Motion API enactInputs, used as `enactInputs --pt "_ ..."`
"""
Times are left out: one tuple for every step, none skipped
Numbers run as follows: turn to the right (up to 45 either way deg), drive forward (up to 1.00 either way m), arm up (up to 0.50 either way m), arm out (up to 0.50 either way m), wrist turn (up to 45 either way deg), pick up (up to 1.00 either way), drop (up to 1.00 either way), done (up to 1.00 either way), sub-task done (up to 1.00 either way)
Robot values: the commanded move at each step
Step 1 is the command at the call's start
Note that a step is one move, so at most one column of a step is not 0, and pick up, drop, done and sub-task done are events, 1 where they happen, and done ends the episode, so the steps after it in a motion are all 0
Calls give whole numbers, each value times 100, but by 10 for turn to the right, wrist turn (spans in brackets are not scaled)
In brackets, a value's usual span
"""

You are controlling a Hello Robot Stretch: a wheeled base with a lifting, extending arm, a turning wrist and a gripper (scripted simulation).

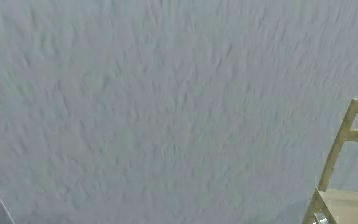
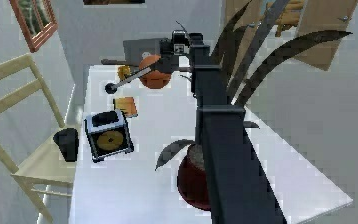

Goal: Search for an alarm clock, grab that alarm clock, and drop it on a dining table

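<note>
On the white surface [image 2: 287,170] in the arm side view stands the clock [image 2: 107,135], a dark box with a round gold face, below and left of the pincer [image 2: 145,66]. An orange thing [image 2: 159,78] lies at the pincer, so I cannot tell the pincer's state or whether it holds anything. A small flat orange-and-yellow thing lies between pincer and clock. A dark mug [image 2: 65,143] stands left of the clock, and a potted plant [image 2: 192,175] to its right. The forward view gives a grey wall [image 1: 137,100] and a wooden chair [image 1: 349,140] at its right edge.

Bare tabletop [image 2: 159,118] between alarm clock [image 2: 107,135] and red plant pot [image 2: 190,180]; dark leaves [image 2: 277,55] alongside the arm [image 2: 213,110].
</note>
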Motion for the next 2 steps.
enactInputs --pt "0 0 0 -10 0 0 0 0 0" --pt "0 0 0 0 0 0 0 100 0"
